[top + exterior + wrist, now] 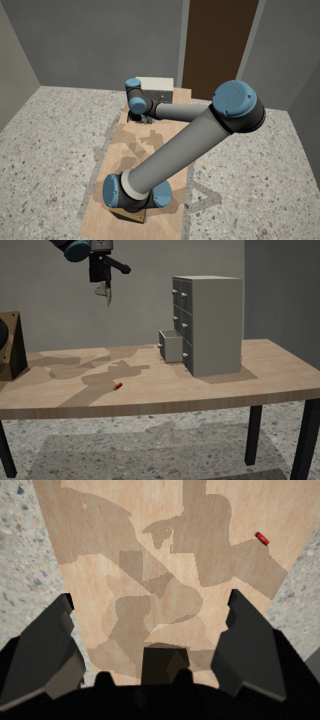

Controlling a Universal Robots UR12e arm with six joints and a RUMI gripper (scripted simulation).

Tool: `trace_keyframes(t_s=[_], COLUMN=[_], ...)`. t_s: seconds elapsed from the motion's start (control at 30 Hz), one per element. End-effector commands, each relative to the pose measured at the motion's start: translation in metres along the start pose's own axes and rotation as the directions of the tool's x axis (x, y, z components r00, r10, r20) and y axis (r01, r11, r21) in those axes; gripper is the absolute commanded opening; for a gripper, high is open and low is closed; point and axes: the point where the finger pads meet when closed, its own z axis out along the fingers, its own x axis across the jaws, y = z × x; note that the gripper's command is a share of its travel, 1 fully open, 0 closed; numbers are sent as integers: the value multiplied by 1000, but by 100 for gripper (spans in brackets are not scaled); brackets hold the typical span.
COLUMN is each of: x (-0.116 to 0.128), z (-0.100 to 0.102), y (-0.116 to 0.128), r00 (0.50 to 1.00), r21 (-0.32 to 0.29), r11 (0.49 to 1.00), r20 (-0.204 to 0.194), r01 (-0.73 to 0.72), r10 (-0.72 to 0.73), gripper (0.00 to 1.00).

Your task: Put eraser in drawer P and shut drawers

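The eraser (117,386) is a small red stick with a grey end. It lies on the wooden table, towards the front edge, and shows in the wrist view (262,538) at the upper right. The grey chest (206,325) stands upright on the right part of the table, with six knobbed drawers in two columns. Its bottom far-column drawer (170,345) is pulled out and looks empty. I cannot read any drawer marks. My gripper (106,292) hangs open and empty high above the table, left of the chest; its fingers frame bare table.
The robot's brown base block (10,345) stands at the left end of the table. The arm (175,144) spans the table's length in the overhead view and hides part of the chest (155,89). Terrazzo floor surrounds the table.
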Motion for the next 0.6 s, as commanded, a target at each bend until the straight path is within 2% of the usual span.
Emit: trace_keyframes(t_s=[0.0, 0.33, 0.57], x=[-1, -1, -1], z=[-3, 1, 8], y=[3, -1, -6], r00=[1000, 1000, 1000], r21=[4, 38, 97], r11=[1000, 999, 995], r20=[0, 0, 0], r01=[-1, -1, -1], r10=[1, 1, 1], gripper=[100, 100, 100])
